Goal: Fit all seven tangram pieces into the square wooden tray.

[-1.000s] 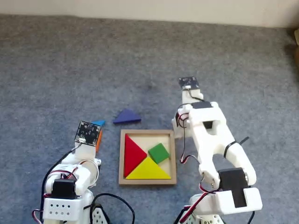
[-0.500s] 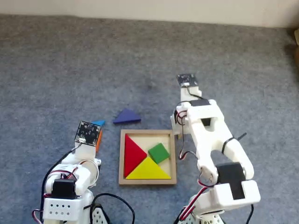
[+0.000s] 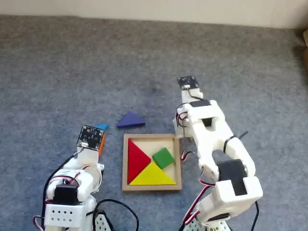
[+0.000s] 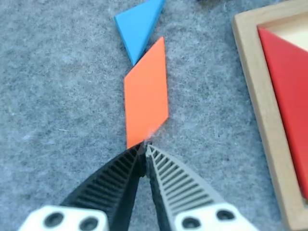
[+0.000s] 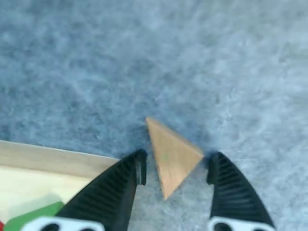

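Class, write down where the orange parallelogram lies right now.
In the left wrist view the orange parallelogram lies on the grey carpet, between the left gripper and the blue triangle. In the high view it sits left of the wooden tray.

Tool [image 4: 145,147] closed, orange parallelogram [image 4: 146,94] — blue triangle [image 4: 138,24]

Grey carpeted surface [image 3: 57,57], wooden tray [image 3: 152,136], navy triangle [image 3: 130,120], light-blue triangle [image 4: 138,24] touching orange parallelogram [image 4: 146,94], tan triangle [image 5: 172,156] beside tray
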Robot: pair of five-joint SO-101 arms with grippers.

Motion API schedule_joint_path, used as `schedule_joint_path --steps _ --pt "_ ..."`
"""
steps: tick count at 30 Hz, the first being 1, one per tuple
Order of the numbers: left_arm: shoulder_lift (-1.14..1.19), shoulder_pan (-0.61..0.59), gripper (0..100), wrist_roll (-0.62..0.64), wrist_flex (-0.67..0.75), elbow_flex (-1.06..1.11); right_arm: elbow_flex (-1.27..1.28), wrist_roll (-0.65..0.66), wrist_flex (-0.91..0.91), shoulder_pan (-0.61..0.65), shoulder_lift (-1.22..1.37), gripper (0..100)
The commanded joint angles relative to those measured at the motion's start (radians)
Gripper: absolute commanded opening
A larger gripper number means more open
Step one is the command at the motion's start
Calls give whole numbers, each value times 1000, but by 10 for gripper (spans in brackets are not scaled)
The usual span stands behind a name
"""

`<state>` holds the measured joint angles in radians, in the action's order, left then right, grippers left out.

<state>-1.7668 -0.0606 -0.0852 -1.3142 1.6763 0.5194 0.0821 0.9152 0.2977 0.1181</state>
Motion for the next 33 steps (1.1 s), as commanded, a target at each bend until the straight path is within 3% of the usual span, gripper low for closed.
schedule_joint_path --steps 1,9,13,20,27,33 --pt "-48 -10 8 -6 -5 21 -28 3 -5 33 -5 152" --pt "-48 -10 8 -6 -5 21 -44 8 -12 -15 -5 152" --pt "-48 -10 8 -6 -5 21 -59 109 -8 -15 -1 152" --pt "-48 -10 8 -6 -5 21 -64 164 -10 -21 -2 154" --pt "-48 -10 8 -6 -5 21 -91 176 -7 -50 -2 266" --pt "-48 -10 8 -6 -5 21 -111 249 -5 -33 1 267"
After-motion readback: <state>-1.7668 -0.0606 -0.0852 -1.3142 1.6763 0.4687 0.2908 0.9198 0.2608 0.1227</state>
